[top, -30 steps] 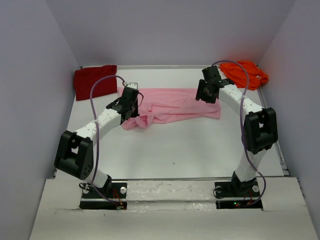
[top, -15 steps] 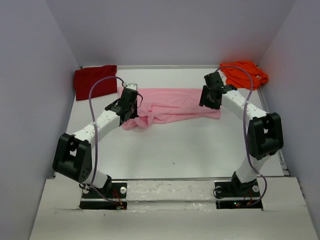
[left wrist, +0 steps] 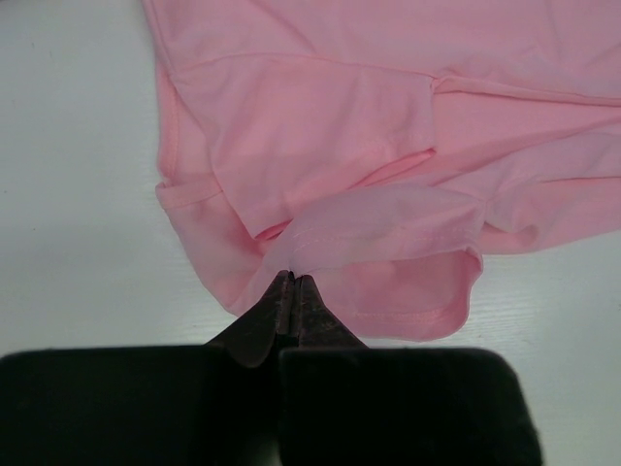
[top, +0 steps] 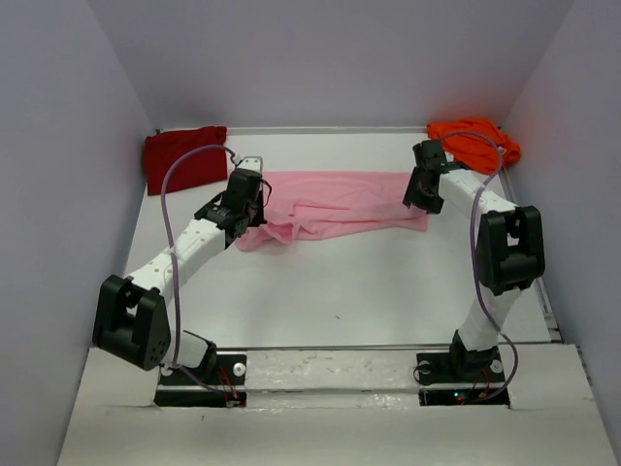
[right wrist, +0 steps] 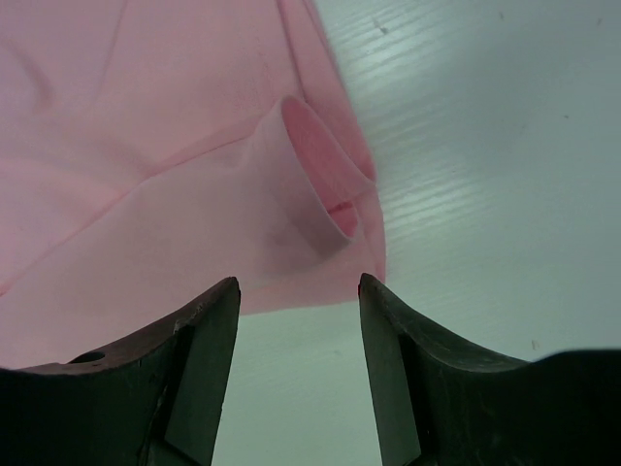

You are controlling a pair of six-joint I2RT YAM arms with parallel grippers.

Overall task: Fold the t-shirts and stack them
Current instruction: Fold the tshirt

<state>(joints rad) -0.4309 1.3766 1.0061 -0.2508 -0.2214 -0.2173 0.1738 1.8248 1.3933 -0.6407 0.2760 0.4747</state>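
Swung rightward since a second ago, the right gripper point(right wrist: 296, 283) hovers, fingers spread, over the right edge of the pink t-shirt point(top: 340, 202) at mid-frame; the left gripper point(left wrist: 293, 282), arm stretched forward, pinches its lower-left fold.

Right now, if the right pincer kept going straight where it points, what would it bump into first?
Most likely the light pink t-shirt: its edge and sleeve opening lie just ahead of the open right pincer. Depth is hard to judge, so the tips might touch the white table just before the cloth.
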